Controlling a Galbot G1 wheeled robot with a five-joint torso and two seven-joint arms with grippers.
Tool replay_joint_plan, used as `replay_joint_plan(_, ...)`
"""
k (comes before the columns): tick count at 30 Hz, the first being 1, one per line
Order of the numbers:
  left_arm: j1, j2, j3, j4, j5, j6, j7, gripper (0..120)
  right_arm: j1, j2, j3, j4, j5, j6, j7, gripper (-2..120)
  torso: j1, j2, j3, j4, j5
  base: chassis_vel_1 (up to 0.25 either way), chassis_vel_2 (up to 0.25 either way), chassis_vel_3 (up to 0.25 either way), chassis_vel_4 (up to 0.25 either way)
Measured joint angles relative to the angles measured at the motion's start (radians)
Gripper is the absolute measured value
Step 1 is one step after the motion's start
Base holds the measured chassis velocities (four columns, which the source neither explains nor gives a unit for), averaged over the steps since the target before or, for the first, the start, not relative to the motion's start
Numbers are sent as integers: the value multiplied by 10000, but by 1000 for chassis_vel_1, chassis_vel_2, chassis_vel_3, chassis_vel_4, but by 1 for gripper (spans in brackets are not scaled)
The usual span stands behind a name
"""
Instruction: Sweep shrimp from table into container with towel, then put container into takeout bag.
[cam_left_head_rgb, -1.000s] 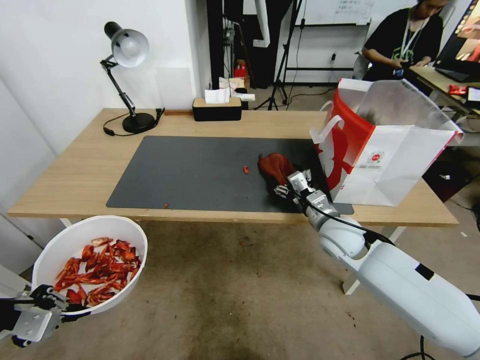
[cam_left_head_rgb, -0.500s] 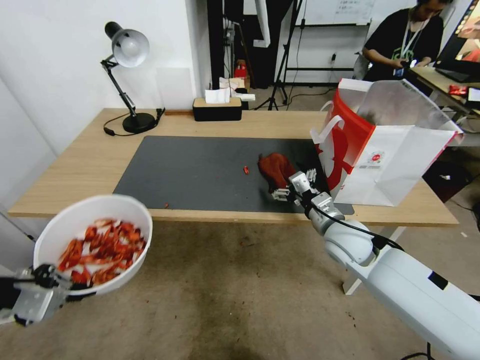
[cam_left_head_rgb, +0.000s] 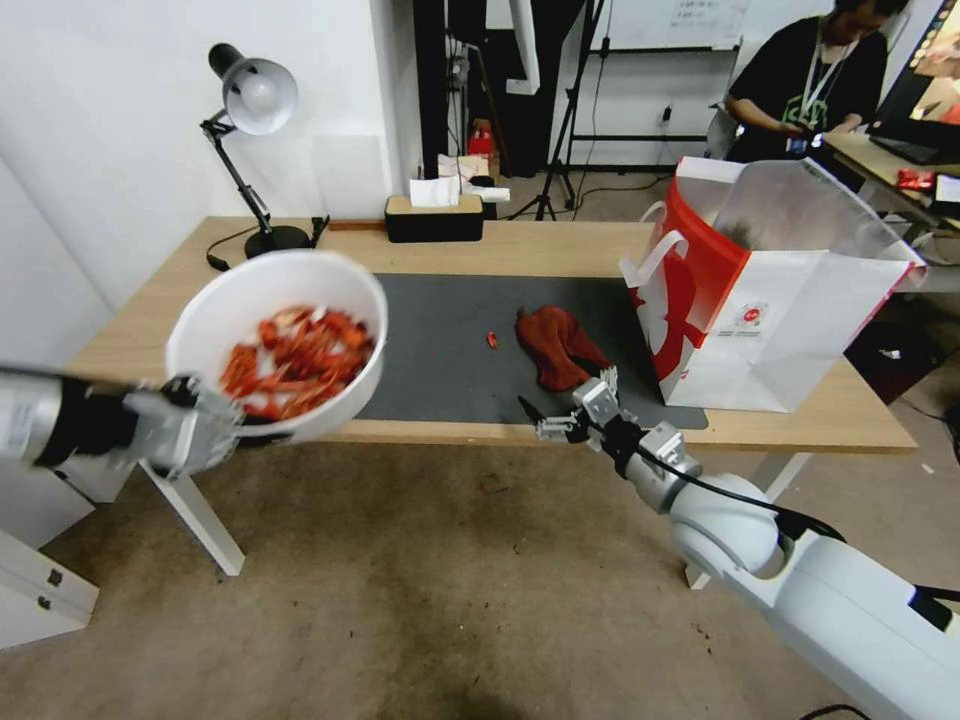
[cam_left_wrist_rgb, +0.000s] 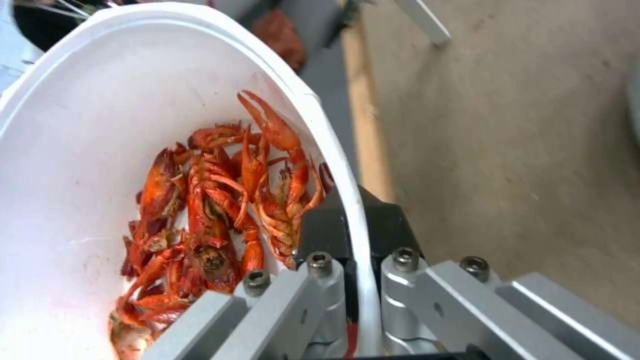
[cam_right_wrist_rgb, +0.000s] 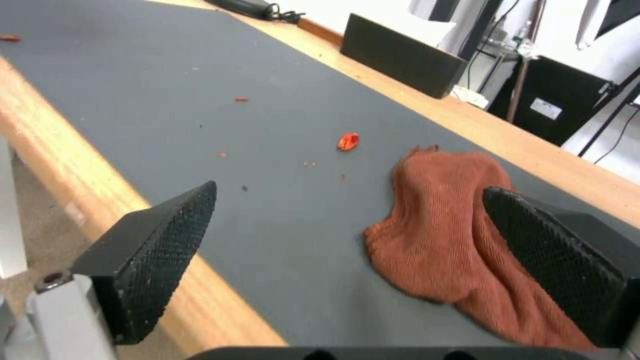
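Two grippers: left gripper (cam_left_head_rgb: 205, 432) jaws clamp the container (cam_left_head_rgb: 268, 290) rim; right gripper (cam_left_head_rgb: 570, 412) jaws spread, near the towel (cam_left_head_rgb: 558, 345).

My bench (cam_left_head_rgb: 150, 330), wood top under a dark mat (cam_left_head_rgb: 470, 350).
On it lie the towel (cam_left_head_rgb: 558, 345), one stray shrimp (cam_left_head_rgb: 492, 340), the takeout bag (cam_left_head_rgb: 770, 300), a lamp (cam_left_head_rgb: 255, 150) and a tissue box (cam_left_head_rgb: 434, 217).
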Motion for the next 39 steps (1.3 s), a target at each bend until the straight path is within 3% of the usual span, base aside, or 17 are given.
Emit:
replay_joint_plan(5,-259,-1364,69,649,-90,287,-16,0,-590,-117,354,235,-164,4,-62,100,-1,0,0,0,1,0,0,0,0)
replay_joint_plan(6,-259,-1364,69,649,-90,287,-16,0,-590,-117,354,235,-164,4,-62,100,-1,0,0,0,1,0,0,0,0)
replay_joint_plan(8,-571,-2359,264,1231,-62,429,53,0,-1068,-215,591,378,-304,14,-130,100,0,-1,0,-6,2,0,0,0,0)
replay_joint_plan(9,-571,-2359,264,1231,-62,429,53,0,-1068,-215,591,378,-304,14,-130,100,0,-1,0,-6,2,0,0,0,0)
replay_joint_plan(11,-890,-3045,499,1663,8,485,183,0,-1421,-289,800,476,-371,27,-154,100,0,-1,0,-4,1,0,0,0,0)
replay_joint_plan(12,-1442,-3692,997,2109,90,508,296,0,-1765,-348,1029,542,-431,51,-178,100,0,-1,0,-2,1,0,0,0,0)
replay_joint_plan(13,-1442,-3692,997,2109,90,508,296,0,-1765,-348,1029,542,-431,51,-178,100,0,-1,0,-2,1,0,0,0,0)
replay_joint_plan(15,-2767,-4716,2459,2735,63,485,352,0,-2357,-411,1506,625,-553,140,-210,100,0,-1,0,3,-2,0,0,0,0)
replay_joint_plan(17,-3131,-5032,2835,2944,34,473,355,0,-2564,-421,1689,666,-598,160,-215,100,0,-2,0,1,-3,0,0,0,0)
replay_joint_plan(19,-4752,-6765,4229,4044,-176,282,388,0,-3327,-399,2455,887,-838,240,-216,100,1,-1,1,-18,5,0,0,0,0)
replay_joint_plan(20,-4752,-6765,4229,4044,-176,282,388,0,-3327,-399,2455,887,-838,240,-216,100,1,-1,1,-18,5,0,0,0,0)
replay_joint_plan(23,-5736,-7995,4801,4934,-428,228,411,0,-3651,-316,2799,1052,-955,285,-213,100,1,-2,1,-4,11,0,0,0,0)
replay_joint_plan(27,-6091,-8527,4977,5321,-552,218,423,0,-3831,-293,2968,1101,-997,313,-211,100,1,-2,1,0,2,0,0,0,0)
replay_joint_plan(29,-6659,-9394,5339,5798,-873,199,411,0,-4113,-263,3231,1150,-1053,422,-214,100,0,-1,1,3,-2,0,0,0,0)
replay_joint_plan(30,-6659,-9394,5339,5798,-873,199,411,0,-4113,-263,3231,1150,-1053,422,-214,100,0,-1,1,3,-2,0,0,0,0)
replay_joint_plan(32,-7073,-10379,5482,6187,-1187,195,357,0,-4265,-217,3402,1154,-1101,502,-219,100,0,-1,1,-1,5,0,0,0,0)
replay_joint_plan(39,-7512,-11820,5561,6794,-1743,203,218,0,-4433,-175,3602,1179,-1132,623,-229,100,0,-2,0,-7,9,0,0,0,0)
